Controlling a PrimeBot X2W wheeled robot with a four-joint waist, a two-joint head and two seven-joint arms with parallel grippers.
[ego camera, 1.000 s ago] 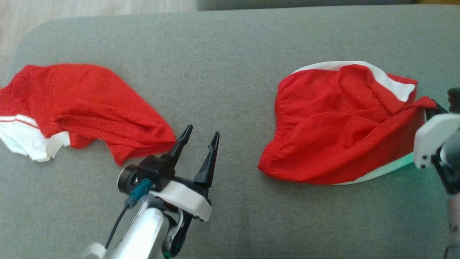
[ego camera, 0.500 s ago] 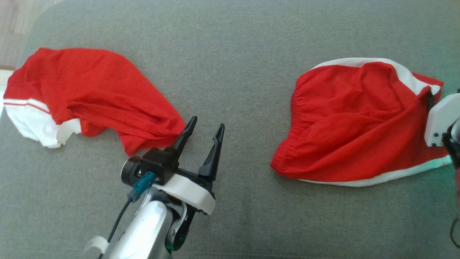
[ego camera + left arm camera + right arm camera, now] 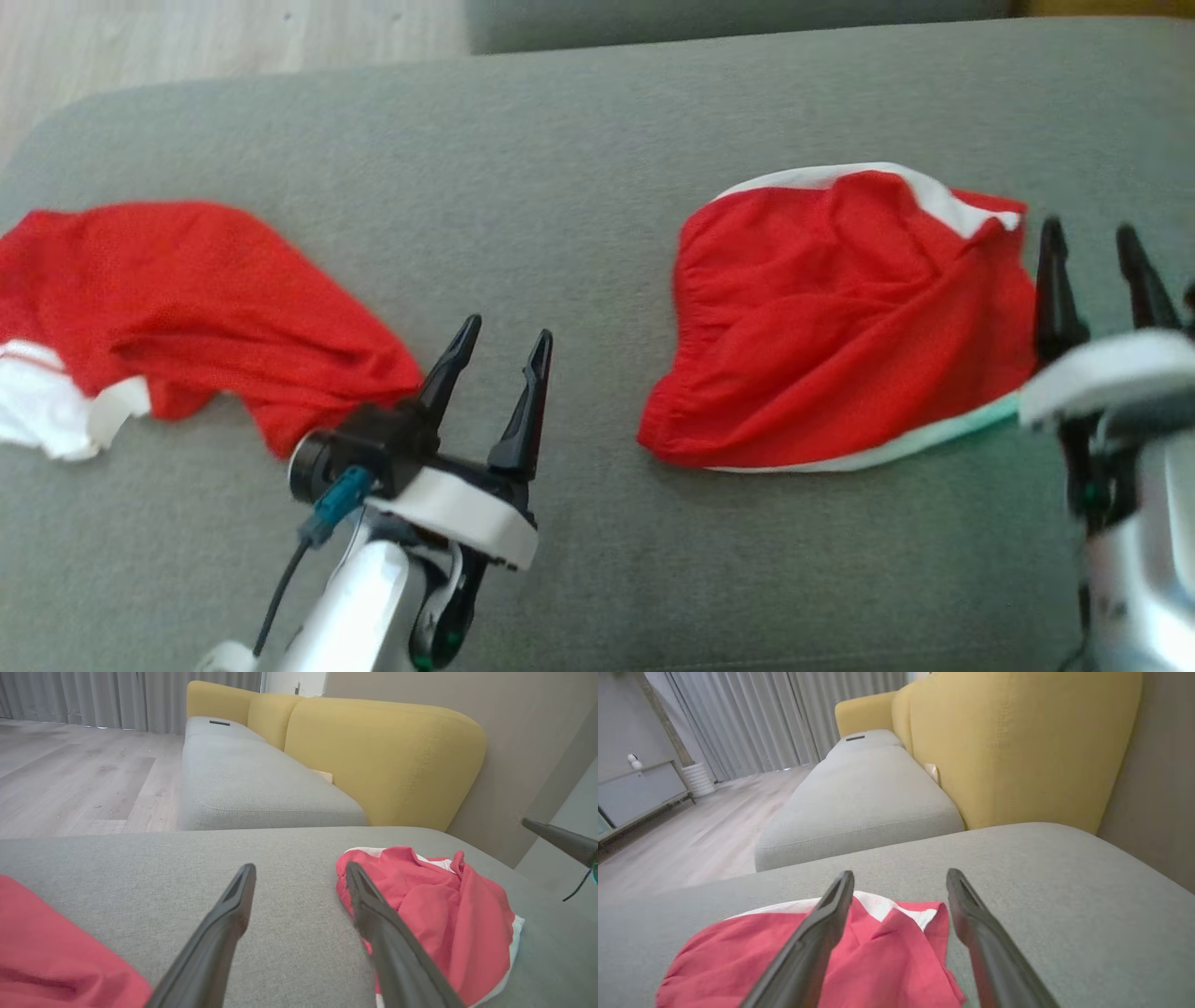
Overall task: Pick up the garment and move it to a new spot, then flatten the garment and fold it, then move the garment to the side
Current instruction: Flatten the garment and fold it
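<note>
Red with a white trim, the crumpled cloth garment (image 3: pixel 840 317) lies on the grey woven cushion (image 3: pixel 579 187), just to the left of the right gripper (image 3: pixel 1089 228). That gripper's two long dark fingers stand apart and point away from the robot. The head view does not settle whether the nearer finger touches the cloth's right edge.

In the right wrist view the garment (image 3: pixel 878 961) spreads below and to the left of the fingers. The left finger crosses over the red cloth near its white hem, and the right finger sits over bare grey cushion just beside the garment's edge.

The left gripper (image 3: pixel 508 329) is also spread, its fingers parted over bare cushion. The garment sits off to its right, near but apart. In the left wrist view the garment (image 3: pixel 434 905) lies just beyond and to the right of the right finger.

A second red cloth piece with a white band (image 3: pixel 187 308) lies to the left of the left gripper, its nearest corner just beside the gripper's body.

Beyond both grippers the wrist views show a long grey seat (image 3: pixel 252 779) with a mustard-yellow upholstered backrest (image 3: pixel 383 751) and a pale wood-plank floor (image 3: pixel 70 779).
</note>
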